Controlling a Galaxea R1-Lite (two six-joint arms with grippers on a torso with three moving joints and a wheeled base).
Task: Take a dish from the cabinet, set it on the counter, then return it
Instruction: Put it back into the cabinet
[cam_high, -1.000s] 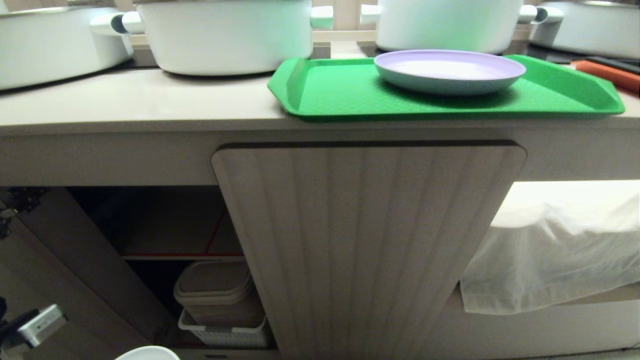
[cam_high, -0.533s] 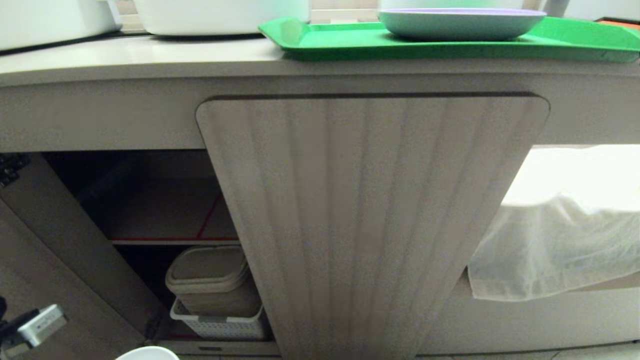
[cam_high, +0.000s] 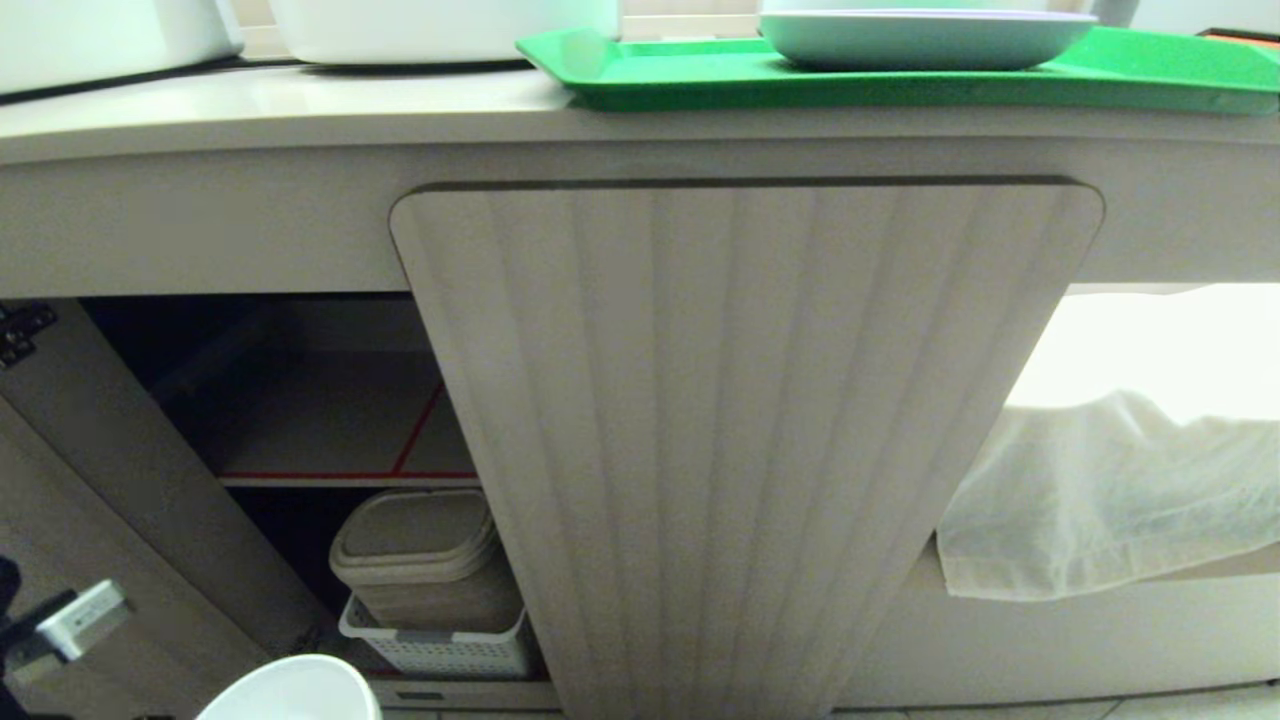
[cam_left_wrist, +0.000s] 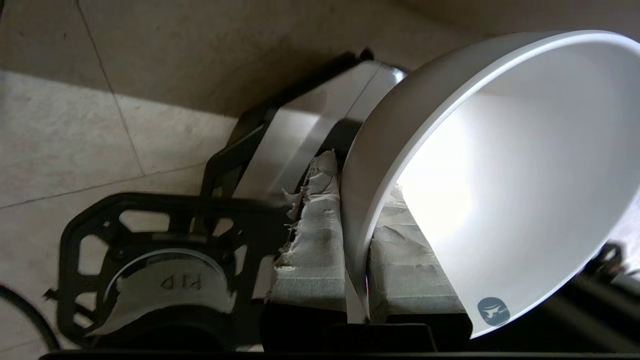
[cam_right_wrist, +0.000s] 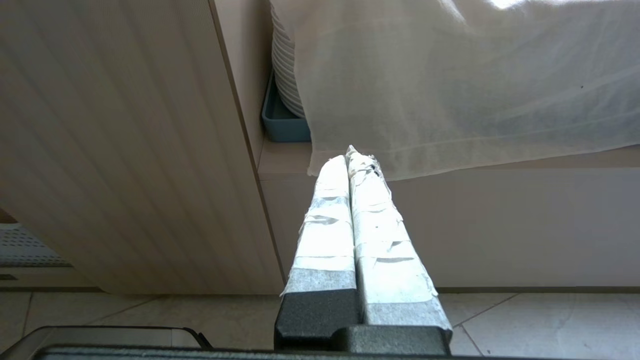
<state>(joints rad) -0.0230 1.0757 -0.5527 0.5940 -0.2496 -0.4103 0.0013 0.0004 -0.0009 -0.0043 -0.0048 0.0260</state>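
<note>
The small glossy white round bowl (cam_left_wrist: 500, 165) is clamped by its rim between the tape-wrapped fingers (cam_left_wrist: 315, 240) of the left gripper (cam_left_wrist: 357, 250), one finger inside the wall and one outside; in the head view the bowl (cam_high: 290, 690) is seen low at the bottom edge, in front of the open left bay of the beige fluted cabinet (cam_high: 740, 430), below its red-taped shelf (cam_high: 340, 430); the pale beige counter (cam_high: 300, 105) carries a green plastic tray (cam_high: 700, 75); the right gripper (cam_right_wrist: 352, 165) is held with its jaws pressed together on nothing, near a white cloth (cam_right_wrist: 450, 85)
</note>
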